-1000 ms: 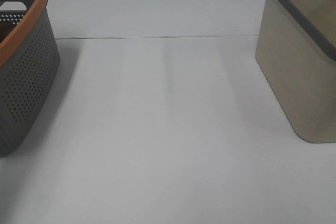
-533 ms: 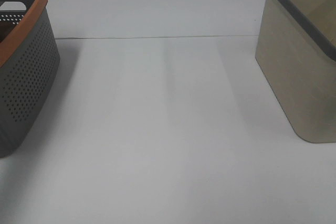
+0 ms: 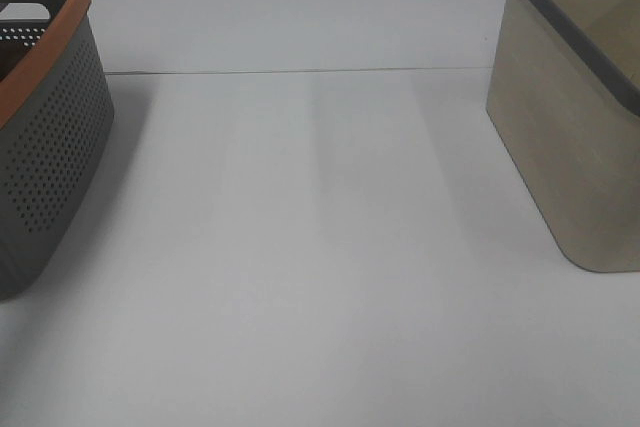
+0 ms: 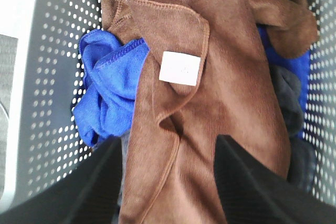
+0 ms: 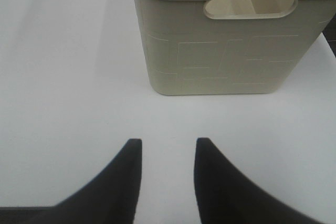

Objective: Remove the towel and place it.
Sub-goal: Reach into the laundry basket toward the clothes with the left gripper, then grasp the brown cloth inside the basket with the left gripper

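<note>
The table (image 3: 320, 247) carried a grey basket (image 3: 50, 147) on the left and a beige basket (image 3: 570, 147) on the right. The towel (image 4: 220, 103) lay crumpled inside the grey basket, over a blue cloth (image 4: 110, 87), its white tag (image 4: 179, 68) facing up. It was judged light, limp and not slippery; it would drape and might drag the cloth beneath. Best hold: the raised fold beside the tag. The left fingers (image 4: 247, 182) were spread astride the towel, pinching nothing. The right fingers (image 5: 121, 182) were spread and empty above the table.
</note>
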Controlling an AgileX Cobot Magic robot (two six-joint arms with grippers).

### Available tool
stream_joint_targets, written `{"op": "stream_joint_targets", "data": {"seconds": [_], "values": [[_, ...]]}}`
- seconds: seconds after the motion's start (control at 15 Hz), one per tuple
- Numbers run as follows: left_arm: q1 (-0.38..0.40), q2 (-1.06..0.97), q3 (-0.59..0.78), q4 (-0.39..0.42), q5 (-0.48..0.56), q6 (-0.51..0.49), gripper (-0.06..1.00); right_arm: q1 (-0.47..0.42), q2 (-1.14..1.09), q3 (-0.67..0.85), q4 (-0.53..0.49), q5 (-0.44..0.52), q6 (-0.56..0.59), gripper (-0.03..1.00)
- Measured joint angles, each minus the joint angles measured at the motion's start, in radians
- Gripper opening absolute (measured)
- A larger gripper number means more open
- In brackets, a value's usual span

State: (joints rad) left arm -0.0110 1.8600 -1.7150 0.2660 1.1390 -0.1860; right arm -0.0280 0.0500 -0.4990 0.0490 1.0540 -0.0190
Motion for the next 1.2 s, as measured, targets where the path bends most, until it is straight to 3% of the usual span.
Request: {"op": "stream_joint_targets", "data": {"seconds": [0.4, 0.73, 1.2], "values": [[0.001, 0.288, -0.336, 0.001, 0.072, -0.011, 0.52, 0.0, 0.0, 0.0, 0.0, 0.0, 0.0, 0.34], [0.053, 0.375, -0.392, -0.091, 0.072, -0.017, 0.52, 0.0, 0.0, 0.0, 0.0, 0.0, 0.0, 0.34], [0.067, 0.449, -0.397, -0.094, 0.074, -0.017, 0.52, 0.0, 0.0, 0.0, 0.0, 0.0, 0.0, 0.34]]}}
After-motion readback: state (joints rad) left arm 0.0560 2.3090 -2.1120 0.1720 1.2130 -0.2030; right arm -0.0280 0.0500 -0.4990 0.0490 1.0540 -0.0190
